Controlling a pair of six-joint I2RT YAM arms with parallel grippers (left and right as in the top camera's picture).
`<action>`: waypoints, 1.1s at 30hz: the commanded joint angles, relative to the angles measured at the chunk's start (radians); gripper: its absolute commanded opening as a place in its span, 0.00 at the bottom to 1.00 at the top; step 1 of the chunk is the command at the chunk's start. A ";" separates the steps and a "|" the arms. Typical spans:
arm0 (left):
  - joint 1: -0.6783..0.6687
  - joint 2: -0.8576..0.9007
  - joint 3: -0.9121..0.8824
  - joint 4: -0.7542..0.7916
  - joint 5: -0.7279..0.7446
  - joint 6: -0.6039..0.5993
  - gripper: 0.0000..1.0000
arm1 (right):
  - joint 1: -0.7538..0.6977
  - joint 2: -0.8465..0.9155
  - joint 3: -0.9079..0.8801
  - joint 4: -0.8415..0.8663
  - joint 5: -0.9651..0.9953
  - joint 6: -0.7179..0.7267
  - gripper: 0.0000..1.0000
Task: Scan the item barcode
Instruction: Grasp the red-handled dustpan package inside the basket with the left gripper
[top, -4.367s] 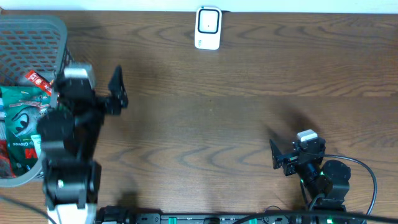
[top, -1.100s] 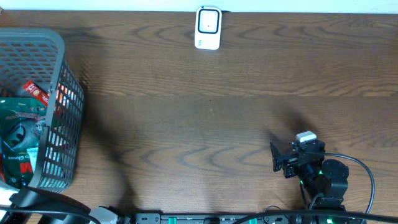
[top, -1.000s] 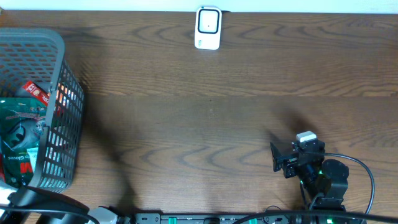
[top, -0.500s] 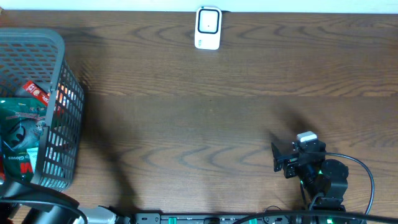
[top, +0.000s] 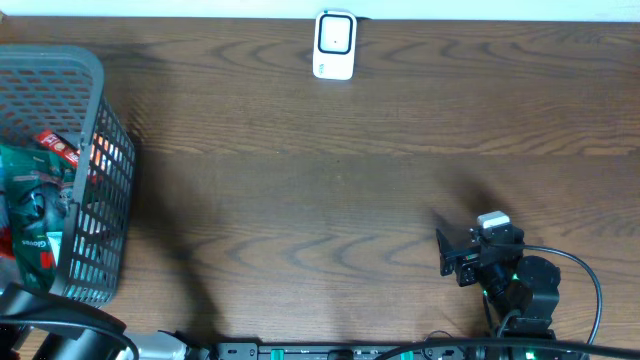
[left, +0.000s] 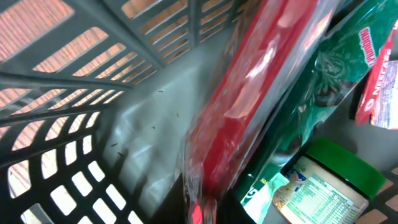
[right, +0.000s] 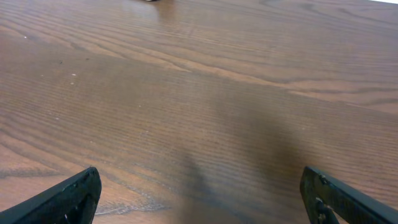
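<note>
One grey basket (top: 96, 62), one white scanner (top: 334, 45), one green-lidded jar (left: 341, 169), one wooden table (top: 350, 190)

- Looking down on a brown wooden table (top: 300, 200).
- Showing a grey mesh basket (top: 108, 170) at the left edge, holding a green packet (top: 30, 205) and a red packet (top: 56, 149).
- Showing a white scanner (top: 334, 44) at the top centre, well apart from the basket.
- Showing the right gripper (top: 441, 251) at the lower right, with jaws wide apart and a black cable (top: 601, 300) beside it.
- Catching part of a black arm (top: 70, 320) in the lower left corner.

Grey basket (top: 60, 57) on wooden table (top: 350, 200)
</note>
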 joint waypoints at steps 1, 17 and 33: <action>-0.002 0.007 0.009 -0.003 0.039 -0.002 0.07 | -0.003 -0.002 0.006 0.000 0.010 -0.013 0.99; -0.049 -0.128 0.009 0.083 0.065 -0.003 0.07 | -0.003 -0.002 0.006 -0.001 0.011 -0.013 0.99; -0.117 -0.376 0.010 0.179 0.090 -0.051 0.07 | -0.003 -0.002 0.006 0.006 0.016 -0.012 0.99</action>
